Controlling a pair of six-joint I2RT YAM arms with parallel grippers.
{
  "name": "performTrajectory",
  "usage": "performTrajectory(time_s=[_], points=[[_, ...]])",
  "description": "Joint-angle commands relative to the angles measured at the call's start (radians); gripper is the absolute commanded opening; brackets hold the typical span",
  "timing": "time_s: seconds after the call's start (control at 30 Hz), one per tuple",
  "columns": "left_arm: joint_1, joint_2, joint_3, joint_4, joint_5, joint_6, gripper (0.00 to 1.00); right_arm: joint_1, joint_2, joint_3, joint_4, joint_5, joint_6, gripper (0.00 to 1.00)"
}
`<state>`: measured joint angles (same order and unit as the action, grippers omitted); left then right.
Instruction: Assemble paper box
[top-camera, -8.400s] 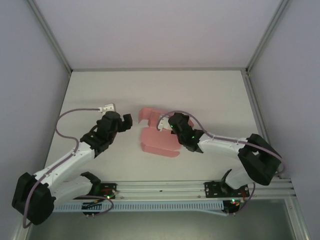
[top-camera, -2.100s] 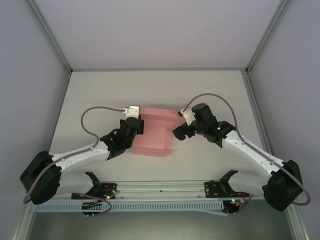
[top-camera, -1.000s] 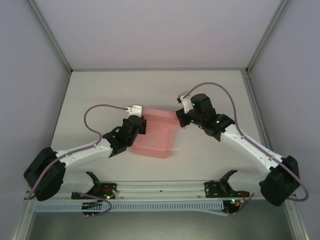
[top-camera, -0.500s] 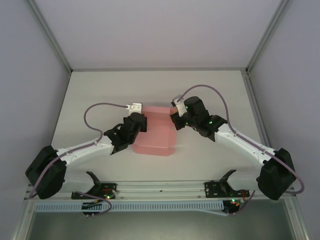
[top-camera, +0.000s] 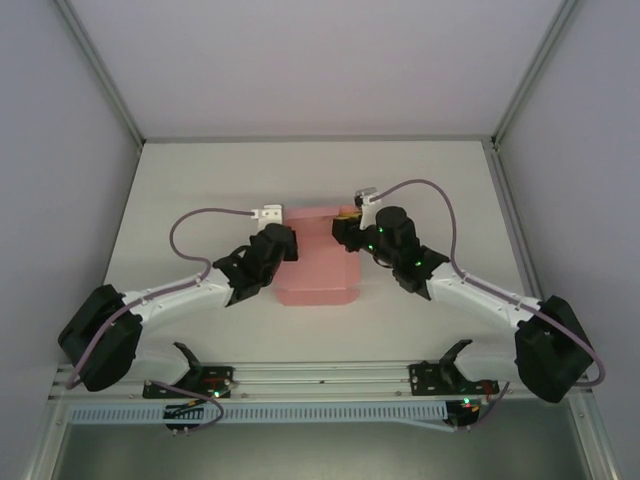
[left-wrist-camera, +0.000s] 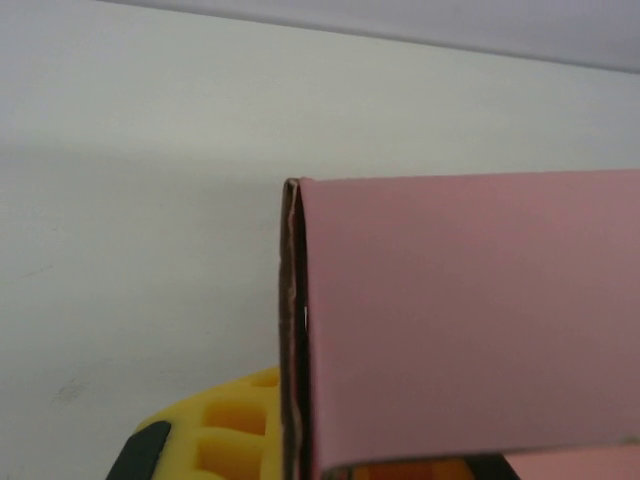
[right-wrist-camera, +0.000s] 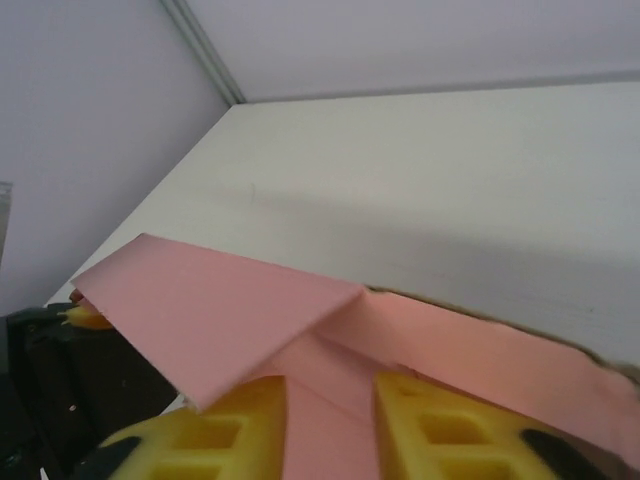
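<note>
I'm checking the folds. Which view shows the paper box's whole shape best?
Top external: nearly all of the paper box shows. Left wrist gives one folded edge close up; right wrist, a folded flap.

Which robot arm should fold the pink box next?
Probably right. The right gripper sits at the far corner of the paper box, jaws apart, free to push; the left gripper is clamped on its left edge.

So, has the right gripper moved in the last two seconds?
Yes. The right gripper moved toward the table's back edge, farther from the front rail.
</note>
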<state>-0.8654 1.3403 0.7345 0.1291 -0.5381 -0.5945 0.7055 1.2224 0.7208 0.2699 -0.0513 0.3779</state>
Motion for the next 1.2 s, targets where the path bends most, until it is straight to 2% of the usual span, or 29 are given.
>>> performTrajectory(time_s=[0.0, 0.03, 0.17, 0.37, 0.73, 1.0, 1.17], points=[[0.0, -0.054, -0.009, 0.017, -0.029, -0.032, 0.0, 0.005, -0.118, -0.013, -0.078, 0.146, 0.049, 0.41], [0.001, -0.063, -0.013, 0.012, -0.043, -0.035, 0.0, 0.003, -0.153, -0.026, -0.117, 0.169, 0.052, 0.48], [0.014, -0.096, -0.016, -0.022, -0.083, -0.038, 0.0, -0.007, -0.305, -0.09, -0.252, 0.206, 0.069, 0.6], [0.019, -0.122, 0.0, -0.038, -0.079, -0.033, 0.0, -0.025, -0.407, -0.154, -0.385, 0.247, 0.087, 0.99], [0.02, -0.147, 0.007, -0.051, -0.055, -0.024, 0.0, -0.106, -0.296, -0.206, -0.295, 0.269, 0.073, 1.0], [0.02, -0.137, 0.006, -0.037, -0.013, 0.003, 0.0, -0.135, -0.192, -0.146, -0.159, 0.159, -0.007, 1.0], [0.018, -0.124, 0.006, -0.027, 0.012, 0.025, 0.0, -0.135, -0.142, -0.087, -0.139, 0.122, -0.047, 1.0]])
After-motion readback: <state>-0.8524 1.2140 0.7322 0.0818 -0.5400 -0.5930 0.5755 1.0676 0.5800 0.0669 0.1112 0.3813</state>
